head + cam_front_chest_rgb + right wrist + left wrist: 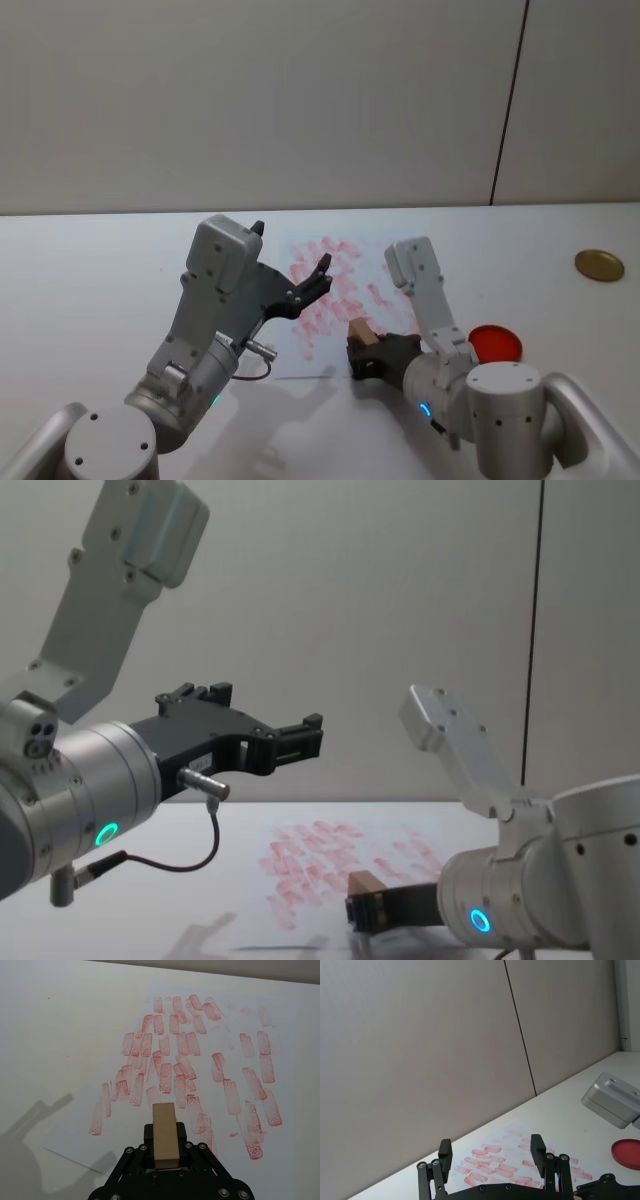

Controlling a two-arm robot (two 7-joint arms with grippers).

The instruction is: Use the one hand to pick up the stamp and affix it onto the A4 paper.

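We log the right gripper (366, 350) clamped on the stamp (164, 1132), lower centre of the head view. The A4 paper (220, 1025) lies directly beneath it. The left gripper (310, 285) is spread and idle, centre-left.

red ink pad (495, 343), gold disc (599, 265), table (100, 280)

My head camera looks forward and down onto the white worktop (90, 260); the chest camera sits lower, sighting level across it. The left wrist camera faces past the black two-finger left hand (491, 1146) to the wall (420, 1050); the right one looks closely down over the small tan wooden stamp (164, 1125). All share the white, red-marked A4 paper (210, 1060).
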